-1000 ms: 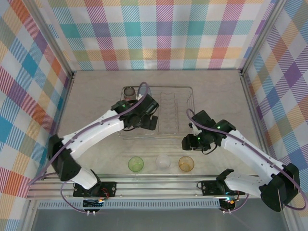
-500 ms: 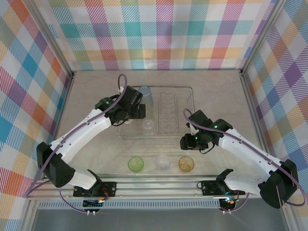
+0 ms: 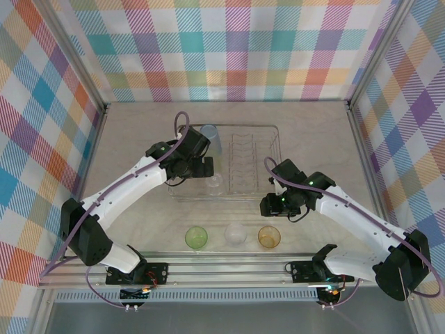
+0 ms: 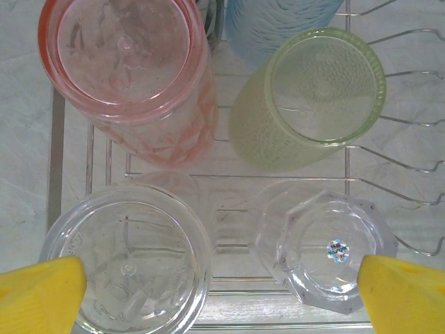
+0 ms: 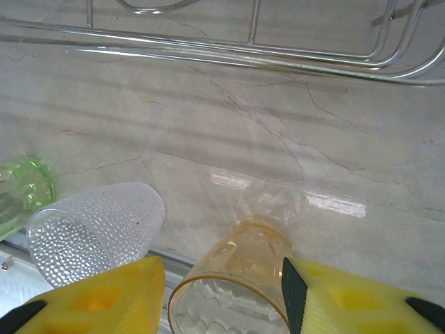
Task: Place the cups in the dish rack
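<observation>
The silver wire dish rack (image 3: 268, 132) lies at the table's middle. My left gripper (image 3: 199, 165) hovers open over its left part, nothing held between its yellow fingers (image 4: 42, 296). Below it stand a pink-red cup (image 4: 125, 62), a green cup (image 4: 313, 90), a light blue cup (image 4: 278, 21), a round clear cup (image 4: 125, 257) and an eight-sided clear cup (image 4: 327, 250). My right gripper (image 3: 272, 207) is open just behind the orange cup (image 3: 269, 236). That orange cup (image 5: 236, 292) shows between the spread fingers (image 5: 97, 299); whether they touch it I cannot tell.
A dimpled clear cup (image 3: 236, 234) and a green cup (image 3: 197, 237) stand in a row left of the orange one, close to the metal rail (image 3: 229, 268) at the near edge. The rack's front wire (image 5: 243, 52) runs just beyond the right gripper.
My left gripper pulled back and left from the rack's front middle, uncovering a clear cup there, then eased slightly right. My right gripper crept a little to the left.
</observation>
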You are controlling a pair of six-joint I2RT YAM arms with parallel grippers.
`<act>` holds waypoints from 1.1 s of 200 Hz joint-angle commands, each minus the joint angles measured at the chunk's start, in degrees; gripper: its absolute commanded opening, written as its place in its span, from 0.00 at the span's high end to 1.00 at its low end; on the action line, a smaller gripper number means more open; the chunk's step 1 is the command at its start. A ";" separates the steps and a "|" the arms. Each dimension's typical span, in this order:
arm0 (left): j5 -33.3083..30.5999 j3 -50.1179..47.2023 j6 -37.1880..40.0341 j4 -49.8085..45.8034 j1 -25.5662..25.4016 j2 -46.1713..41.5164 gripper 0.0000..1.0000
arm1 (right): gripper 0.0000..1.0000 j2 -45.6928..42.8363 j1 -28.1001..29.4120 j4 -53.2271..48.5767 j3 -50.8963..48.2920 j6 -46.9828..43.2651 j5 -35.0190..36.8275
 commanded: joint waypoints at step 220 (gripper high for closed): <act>-0.12 17.05 7.53 -0.20 3.82 9.52 0.00 | 0.51 -1.09 0.35 -0.69 0.31 -0.04 1.76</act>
